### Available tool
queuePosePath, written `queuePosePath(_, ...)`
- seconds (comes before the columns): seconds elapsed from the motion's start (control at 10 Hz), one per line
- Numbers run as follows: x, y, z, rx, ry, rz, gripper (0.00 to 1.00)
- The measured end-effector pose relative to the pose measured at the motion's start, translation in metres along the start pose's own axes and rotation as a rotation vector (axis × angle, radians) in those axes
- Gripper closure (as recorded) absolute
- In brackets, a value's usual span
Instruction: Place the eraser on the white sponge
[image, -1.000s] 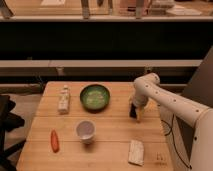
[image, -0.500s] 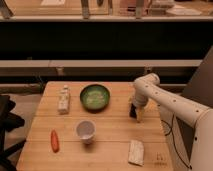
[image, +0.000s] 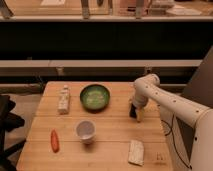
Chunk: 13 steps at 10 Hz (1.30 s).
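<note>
My gripper points down at the right side of the wooden table, at or just above its surface. A small dark shape sits right at the gripper's tip and looks like the black eraser. I cannot tell whether it is held or lying on the table. The white sponge, a speckled off-white pad, lies flat near the table's front right edge, well in front of the gripper and apart from it.
A green bowl stands at the table's middle back, left of the gripper. A white cup stands in front of the bowl. A white labelled bottle lies at the back left. An orange carrot lies at the front left.
</note>
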<state>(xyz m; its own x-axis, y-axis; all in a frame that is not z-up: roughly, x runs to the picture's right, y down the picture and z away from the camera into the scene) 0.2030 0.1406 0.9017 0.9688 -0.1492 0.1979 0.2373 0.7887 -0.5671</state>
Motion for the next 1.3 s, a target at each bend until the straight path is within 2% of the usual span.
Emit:
queuePosePath(0.2,0.0003,-0.0008,0.0002,0.003,0.001,-0.003,0.23)
queuePosePath(0.4,0.0004,-0.0007,0.0014,0.004,0.001,-0.005,0.32)
queuePosePath(0.7,0.0003,0.0002,0.0014,0.006,0.001,-0.009,0.33)
queuePosePath(0.8,0.0002,0.0,0.001,0.007,0.002,-0.01,0.37)
queuePosePath(1.3,-0.0027,0.0044,-0.0065,0.014,0.009,-0.036,0.87)
